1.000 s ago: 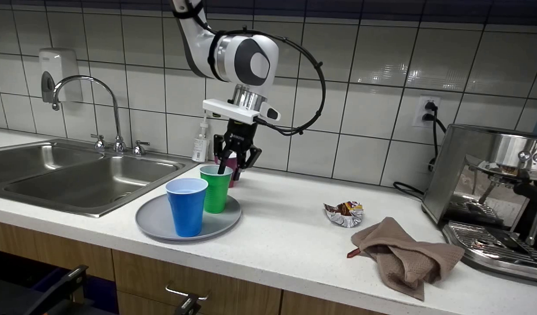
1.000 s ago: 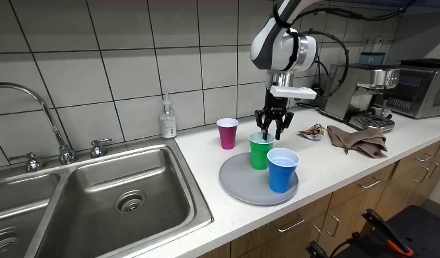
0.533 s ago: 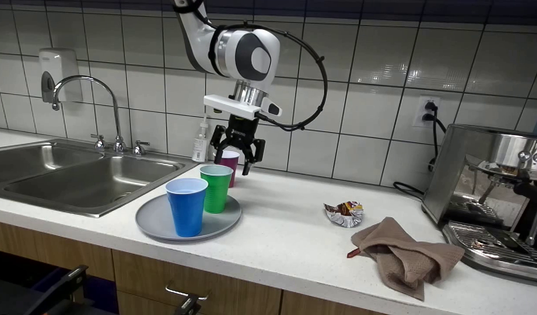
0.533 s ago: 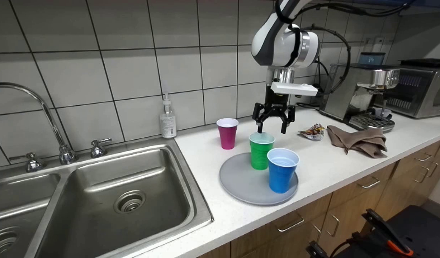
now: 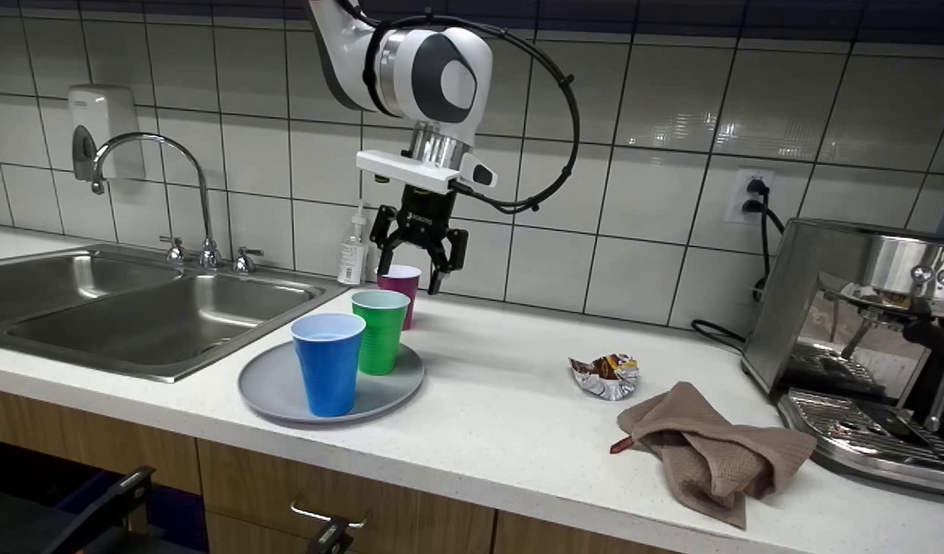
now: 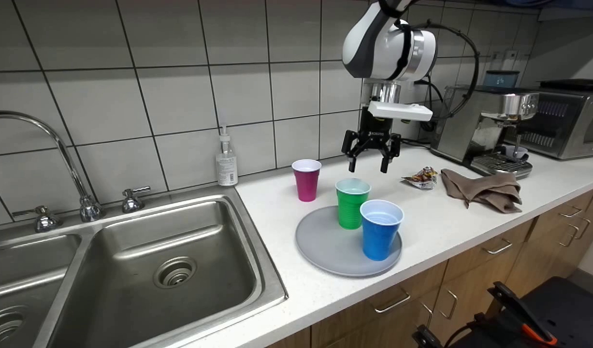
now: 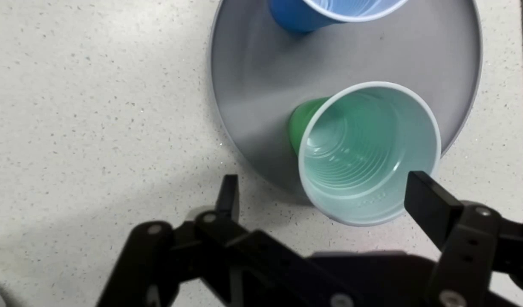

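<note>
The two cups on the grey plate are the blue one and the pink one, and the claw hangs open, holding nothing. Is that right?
Not quite: with the blue cup on the grey plate is the green cup; the pink cup stands off the plate on the counter, as an exterior view shows. The claw does hang open, holding nothing.

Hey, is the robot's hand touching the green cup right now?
Apart. In an exterior view, the open hand hangs higher than the green cup, with white counter visible between them.
</note>
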Motion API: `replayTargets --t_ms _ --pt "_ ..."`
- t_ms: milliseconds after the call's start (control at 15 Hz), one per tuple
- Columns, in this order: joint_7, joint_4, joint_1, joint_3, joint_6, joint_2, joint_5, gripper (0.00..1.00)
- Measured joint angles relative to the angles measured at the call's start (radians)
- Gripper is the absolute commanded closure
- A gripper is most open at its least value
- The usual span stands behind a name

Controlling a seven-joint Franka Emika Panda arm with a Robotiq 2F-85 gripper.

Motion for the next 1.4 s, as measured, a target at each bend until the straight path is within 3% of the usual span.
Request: replayTargets --t_ms 1400 --pt "-0.008 0.000 0.038 0.022 0.053 0.013 -0.052 0.00"
